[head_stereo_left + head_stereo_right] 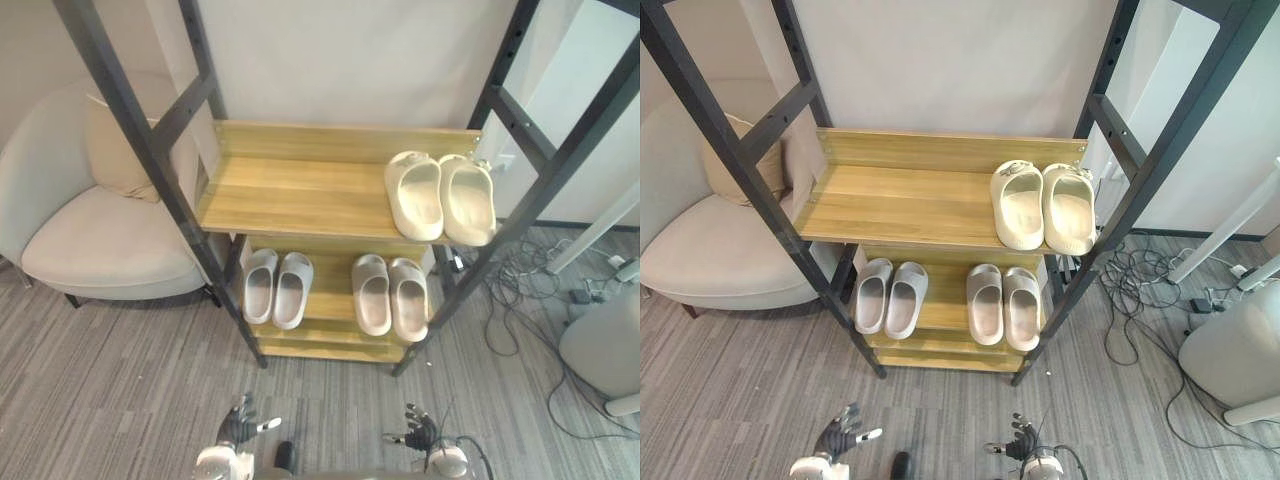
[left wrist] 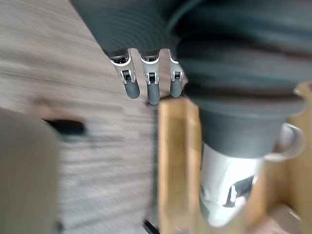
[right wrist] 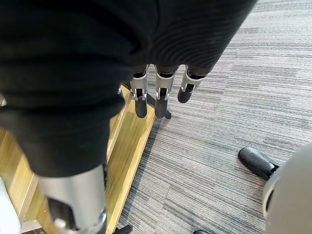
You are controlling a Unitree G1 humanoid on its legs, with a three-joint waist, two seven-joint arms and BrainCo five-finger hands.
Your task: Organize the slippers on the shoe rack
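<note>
The shoe rack has a black frame [image 1: 140, 140] and three wooden shelves. A cream pair of slippers [image 1: 440, 197] lies side by side at the right end of the upper shelf [image 1: 290, 190]. On the middle shelf [image 1: 330, 335] a pale grey pair [image 1: 277, 288] sits at the left and a beige pair [image 1: 390, 295] at the right, all toes pointing to the wall. My left hand [image 1: 237, 428] and right hand [image 1: 420, 432] hang low in front of the rack, above the floor. Both are open and hold nothing, with fingers [image 2: 151, 85] and fingers [image 3: 156, 100] straight.
A cream armchair [image 1: 90, 220] with a cushion stands to the left of the rack. Loose cables [image 1: 530, 280] lie on the grey striped floor to the right, beside a white rounded object [image 1: 605, 345]. The left half of the upper shelf is bare wood.
</note>
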